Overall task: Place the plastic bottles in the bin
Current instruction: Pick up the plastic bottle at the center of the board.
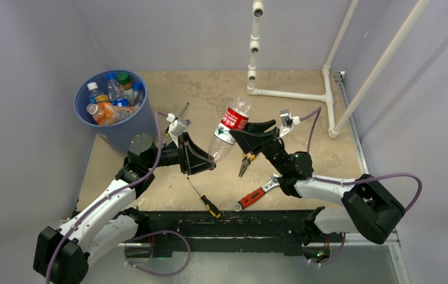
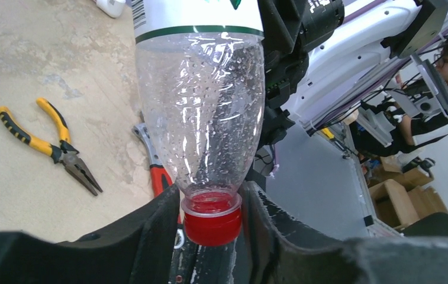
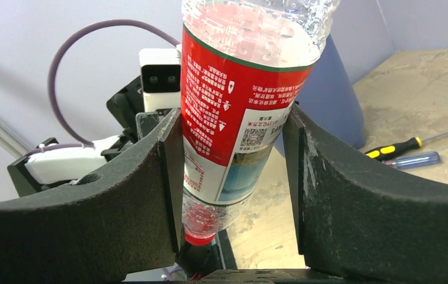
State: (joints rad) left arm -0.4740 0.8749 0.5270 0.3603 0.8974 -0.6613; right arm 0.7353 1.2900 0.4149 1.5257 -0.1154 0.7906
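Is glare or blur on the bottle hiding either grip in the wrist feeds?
Left wrist: white glare streaks and droplets on the clear bottle, yet the red cap in the left pincer reads sharp. Right wrist: label print crisp inside the right pincer. Top view: even light, faint shadows.

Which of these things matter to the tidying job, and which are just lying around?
Job: red-labelled bottle held in mid-air; blue bin; bottles already inside it.
Lying about: pliers, wrench, screwdriver, white pipe frame.
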